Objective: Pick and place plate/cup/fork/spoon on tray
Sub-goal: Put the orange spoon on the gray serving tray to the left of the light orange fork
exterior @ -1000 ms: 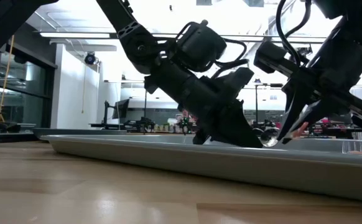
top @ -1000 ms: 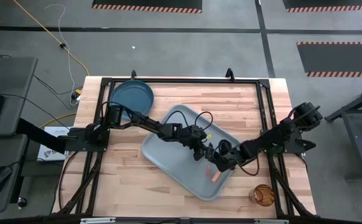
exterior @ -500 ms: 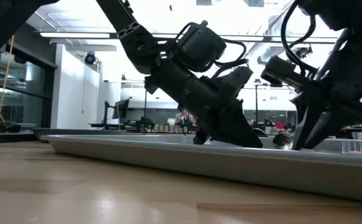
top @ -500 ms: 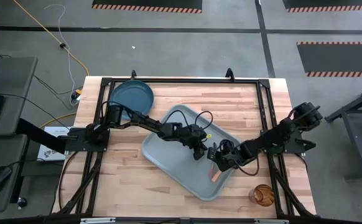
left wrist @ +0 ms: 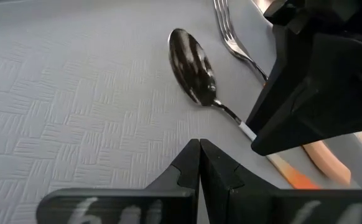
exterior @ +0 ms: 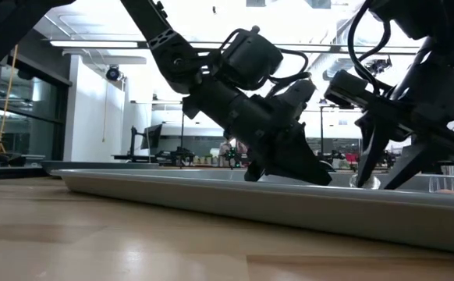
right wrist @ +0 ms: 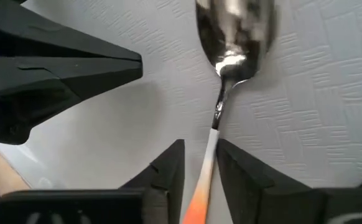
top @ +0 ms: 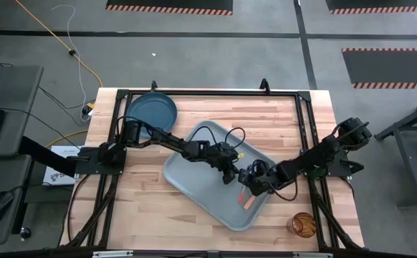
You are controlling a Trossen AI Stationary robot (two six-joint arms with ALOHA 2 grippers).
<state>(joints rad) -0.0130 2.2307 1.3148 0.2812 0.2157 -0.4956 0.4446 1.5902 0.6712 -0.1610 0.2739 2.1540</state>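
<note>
Since a second ago the right gripper (right wrist: pixel 201 163) has lowered the red-handled silver spoon (left wrist: pixel 196 76) beside the peach-handled fork (left wrist: pixel 237 37) on the grey-blue rectangular tray (top: pixel 187 175), fingers loosely straddling its handle, while the left gripper (left wrist: pixel 199 163) rests shut; the teal round plate (top: pixel 151 111) and amber translucent cup (top: pixel 303 224) remain outside.

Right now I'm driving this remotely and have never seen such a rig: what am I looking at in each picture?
Two dark robot arms work at a wooden table. One camera looks straight down, one sits at table height, one rides each wrist. On the large grey-blue tray lie the red-handled silver spoon and the peach-handled fork. The right gripper straddles the spoon's handle, open. The left gripper is shut, beside it. The dark teal plate and amber cup wait on the table.
</note>
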